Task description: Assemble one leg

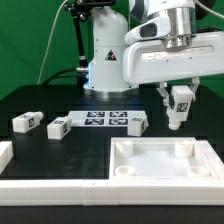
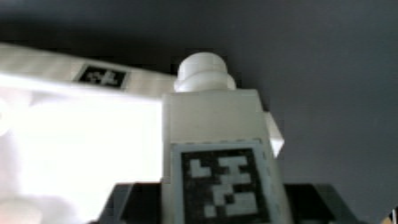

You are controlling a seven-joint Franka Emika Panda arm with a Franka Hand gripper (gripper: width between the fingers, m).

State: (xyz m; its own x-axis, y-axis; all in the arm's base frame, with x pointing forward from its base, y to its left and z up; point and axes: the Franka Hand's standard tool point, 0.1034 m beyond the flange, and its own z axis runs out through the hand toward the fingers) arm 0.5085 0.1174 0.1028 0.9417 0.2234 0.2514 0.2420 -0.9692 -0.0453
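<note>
My gripper (image 1: 179,100) is shut on a white leg (image 1: 180,104) with a black-and-white tag, held upright in the air above the far right corner of the large white tray-like piece (image 1: 163,163). In the wrist view the held leg (image 2: 217,140) fills the middle, its round peg end pointing away, with the dark fingers (image 2: 139,200) on both sides of it. Three more legs lie on the black table: one at the exterior view's left (image 1: 26,122), one beside the marker board (image 1: 57,126), one at the board's right end (image 1: 137,122).
The marker board (image 1: 103,119) lies flat behind the tray-like piece. A white raised edge (image 1: 5,155) sits at the exterior view's left. The robot base (image 1: 105,55) stands at the back. A white part with a tag (image 2: 80,85) shows blurred in the wrist view.
</note>
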